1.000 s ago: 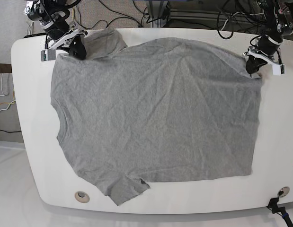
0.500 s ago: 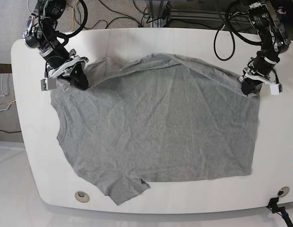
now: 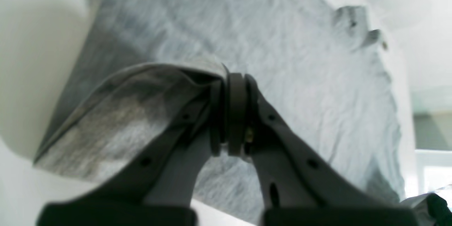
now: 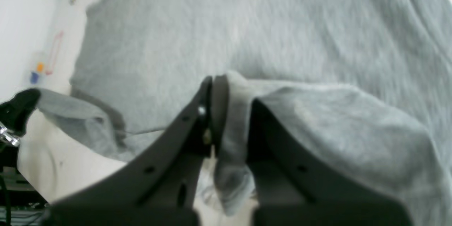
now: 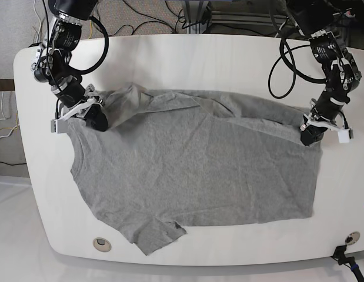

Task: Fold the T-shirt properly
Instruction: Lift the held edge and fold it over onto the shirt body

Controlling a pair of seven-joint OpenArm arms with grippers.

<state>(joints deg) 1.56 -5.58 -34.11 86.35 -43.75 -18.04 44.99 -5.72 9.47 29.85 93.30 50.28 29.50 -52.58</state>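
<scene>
Both hands stay clamped on the far edge of the T-shirt (image 5: 193, 170) and have dragged it toward the near side: the right hand (image 5: 99, 120) grips the shoulder corner, the left hand (image 5: 308, 135) the hem corner. The far strip now doubles over the body on the worktop (image 5: 187, 50), so the lengthwise fold looks underway.

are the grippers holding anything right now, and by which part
Both hold the T-shirt by its far edge: the left gripper is shut on the hem-end corner, the right gripper on the shoulder end beside the sleeve.
</scene>
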